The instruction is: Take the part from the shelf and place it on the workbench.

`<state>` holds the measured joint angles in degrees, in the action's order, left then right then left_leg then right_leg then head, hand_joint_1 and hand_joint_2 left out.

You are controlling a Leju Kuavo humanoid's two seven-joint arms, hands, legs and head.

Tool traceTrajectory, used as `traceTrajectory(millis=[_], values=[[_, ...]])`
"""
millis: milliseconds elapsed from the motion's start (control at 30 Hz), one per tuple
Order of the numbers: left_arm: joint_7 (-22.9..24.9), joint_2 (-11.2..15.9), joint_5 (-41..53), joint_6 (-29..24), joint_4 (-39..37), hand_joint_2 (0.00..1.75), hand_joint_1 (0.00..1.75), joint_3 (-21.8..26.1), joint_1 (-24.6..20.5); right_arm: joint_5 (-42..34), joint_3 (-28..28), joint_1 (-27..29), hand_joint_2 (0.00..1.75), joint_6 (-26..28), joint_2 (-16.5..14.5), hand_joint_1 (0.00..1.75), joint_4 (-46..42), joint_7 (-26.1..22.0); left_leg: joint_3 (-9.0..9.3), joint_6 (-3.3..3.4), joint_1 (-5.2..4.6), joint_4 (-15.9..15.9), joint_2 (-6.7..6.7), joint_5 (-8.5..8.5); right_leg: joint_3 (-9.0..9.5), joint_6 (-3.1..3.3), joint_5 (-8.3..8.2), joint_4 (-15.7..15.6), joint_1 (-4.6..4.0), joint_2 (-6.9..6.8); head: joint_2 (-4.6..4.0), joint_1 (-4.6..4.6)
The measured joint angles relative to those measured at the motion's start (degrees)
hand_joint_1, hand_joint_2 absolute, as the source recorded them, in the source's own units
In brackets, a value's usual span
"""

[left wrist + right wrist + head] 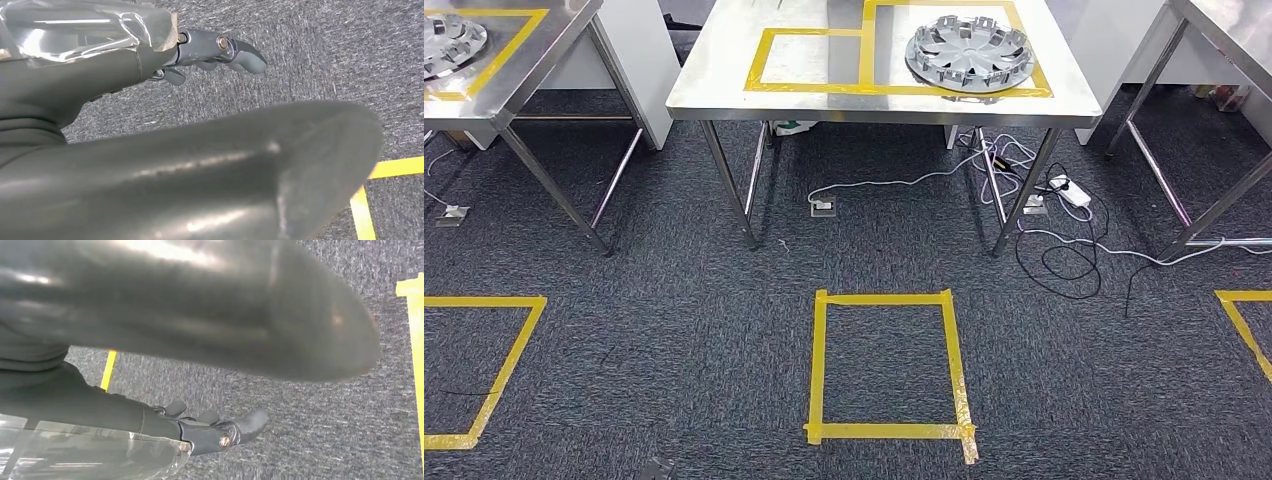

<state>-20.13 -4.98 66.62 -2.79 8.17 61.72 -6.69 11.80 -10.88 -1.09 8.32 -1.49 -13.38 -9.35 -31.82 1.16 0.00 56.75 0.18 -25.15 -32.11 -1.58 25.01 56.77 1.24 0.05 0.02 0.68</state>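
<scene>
A silver wheel-cover part [969, 52] lies on the steel workbench [724, 95] straight ahead, inside a yellow tape outline. A second such part [449, 42] rests on the steel table at the far left. My left hand [165, 150] hangs over grey carpet. Its thick thumb is in front, its dark fingers [235, 50] stretch out apart from the thumb, and nothing is in it. My right hand [190, 330] hangs the same way over carpet, with fingers [235, 427] extended and nothing held.
A yellow tape square [889, 365] marks the carpet in front of the workbench, with more tape squares at the left [484, 365] and right [1249, 325]. White and black cables [1064, 250] and a power strip [1072, 190] lie under the workbench's right legs. A third steel table [1224, 30] stands at the right.
</scene>
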Motion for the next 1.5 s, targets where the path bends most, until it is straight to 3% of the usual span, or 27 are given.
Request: traceTrajectory(millis=[633,667,733,800,867,900,933,967,1033,1067,1100,1167,1233,1300,1367,1433,1467,1500], values=[[0.4,0.9,-0.4,-4.2,-0.3,0.00,0.00,1.0,1.1,0.2,2.3,0.3,0.00,-0.2,0.3,0.00,0.3,0.6,-0.05,0.00,-0.02,0.1,0.00,-0.04,0.01,-0.11,-0.10,-0.2,0.21,0.00,0.00,0.00],[0.3,1.0,-0.4,-4.2,-0.3,0.00,0.00,1.1,1.2,0.1,2.3,0.3,0.00,-0.2,0.2,0.00,0.4,0.6,-0.07,0.14,-0.08,0.1,0.00,-0.01,0.08,-0.38,-0.28,-0.4,0.36,0.01,0.00,0.02],[0.2,1.3,-0.6,-4.3,-0.4,0.00,0.00,1.1,1.2,0.0,2.4,0.4,0.00,-0.3,0.1,0.00,0.5,0.5,0.59,1.07,-0.02,-1.4,0.17,0.89,0.29,-1.05,-0.70,-1.1,0.45,-0.01,0.00,0.02],[-0.2,1.4,-1.2,-4.5,-0.5,0.00,0.00,1.5,1.1,0.0,2.4,0.5,0.00,-0.5,0.1,0.00,0.7,0.6,1.44,2.29,0.29,-3.7,0.57,2.28,-0.68,-0.82,0.68,0.8,0.16,-0.01,0.00,-0.09],[-0.7,1.6,-2.0,-4.9,-0.6,0.00,0.00,2.3,1.2,-0.1,2.5,0.6,0.00,-0.6,0.1,0.00,0.9,0.7,1.33,2.63,0.48,-4.4,1.03,2.82,-3.85,-0.22,4.09,7.5,0.37,0.02,0.00,-0.22],[-1.0,1.7,-2.3,-5.2,-0.6,0.00,0.00,2.7,1.3,-0.2,2.6,0.6,0.00,-0.6,0.1,0.00,1.1,0.8,1.09,2.53,0.52,-4.3,1.28,2.90,-5.55,-0.31,5.50,11.1,0.59,0.02,0.00,-0.26],[-1.1,1.7,-2.6,-5.5,-0.6,0.00,0.00,3.0,1.3,-0.4,2.6,0.7,0.00,-0.6,0.1,0.00,1.2,1.0,0.83,2.32,0.59,-4.2,1.55,2.94,-6.57,-0.71,6.21,13.5,0.89,0.00,0.00,-0.27],[-1.2,1.8,-2.7,-5.8,-0.6,0.00,0.00,3.3,1.3,-0.7,2.6,0.8,0.00,-0.5,0.2,0.00,1.3,1.1,0.55,1.97,0.76,-3.9,1.85,2.92,-6.49,-1.39,6.04,13.6,1.24,-0.07,0.00,-0.27],[-1.2,1.9,-2.6,-6.1,-0.6,0.00,0.00,3.5,1.3,-1.3,2.6,0.8,0.00,-0.3,0.3,0.00,1.3,1.1,-0.27,0.84,1.40,-2.4,2.59,2.44,-3.01,-3.17,3.78,7.4,1.98,-1.04,0.00,-0.31],[-1.1,2.1,-2.5,-6.3,-0.5,0.00,0.00,3.5,1.3,-1.5,2.6,0.7,0.00,-0.2,0.2,0.00,1.3,1.0,-0.77,0.07,1.56,-1.4,3.01,1.98,-1.42,-3.76,2.80,4.5,2.11,-1.84,0.00,-0.35],[-1.1,2.2,-2.5,-6.3,-0.5,0.00,0.00,3.5,1.2,-1.6,2.6,0.5,0.00,-0.1,0.1,0.00,1.3,1.0,-1.25,-0.66,1.70,-0.3,3.42,1.32,-0.40,-3.70,2.19,2.5,2.14,-2.42,0.00,-0.33],[-1.2,2.4,-2.2,-6.5,-0.5,0.00,0.00,3.5,1.1,-1.8,2.6,0.2,0.00,0.0,-0.1,0.00,1.3,0.8,-1.63,-1.75,1.77,1.1,4.18,0.38,-0.76,-2.35,2.15,2.7,1.83,-2.34,0.00,-0.11],[-1.3,2.4,-1.9,-6.7,-0.5,0.00,0.00,3.5,0.9,-1.9,2.6,0.1,0.00,-0.1,-0.2,0.00,1.3,0.7,-1.51,-2.19,2.18,1.5,4.62,-0.01,-1.16,-0.96,2.00,2.8,1.70,-1.23,0.00,0.12],[-1.4,2.4,-1.7,-6.9,-0.4,0.00,0.00,3.5,0.8,-1.9,2.6,0.1,0.00,-0.1,-0.4,0.00,1.4,0.7,-2.07,-2.42,2.50,3.4,3.26,-2.06,-1.48,-0.12,1.55,2.8,1.62,-0.27,0.00,0.17],[-1.4,2.4,-1.4,-7.0,-0.4,0.00,0.00,3.5,0.8,-2.0,2.6,0.1,0.00,0.0,-0.7,0.00,1.4,0.7,-4.28,-2.46,2.48,9.4,1.16,-6.63,-1.95,0.52,1.11,2.8,1.38,0.69,0.00,0.22],[-1.4,2.5,-1.0,-7.0,-0.4,0.00,0.00,3.5,0.8,-2.1,2.6,0.1,0.00,0.1,-0.9,0.00,1.4,0.7,-6.89,-2.09,2.26,16.5,0.41,-10.18,-2.37,0.90,0.78,2.8,0.88,1.81,0.00,0.24],[-1.4,2.5,-0.9,-7.0,-0.4,0.00,0.00,3.5,0.8,-2.2,2.6,0.1,0.00,0.1,-1.0,0.00,1.4,0.7,-7.24,-1.71,2.12,18.0,0.34,-10.43,-2.49,1.00,0.65,2.9,0.60,2.32,0.00,0.23],[-1.4,2.4,-0.7,-7.0,-0.4,0.00,0.00,3.5,0.8,-2.3,2.6,0.2,0.00,0.3,-1.0,0.00,1.4,0.7,-6.46,-1.10,1.89,17.0,0.21,-9.49,-2.55,1.03,0.53,2.9,0.31,2.85,0.00,0.23]])
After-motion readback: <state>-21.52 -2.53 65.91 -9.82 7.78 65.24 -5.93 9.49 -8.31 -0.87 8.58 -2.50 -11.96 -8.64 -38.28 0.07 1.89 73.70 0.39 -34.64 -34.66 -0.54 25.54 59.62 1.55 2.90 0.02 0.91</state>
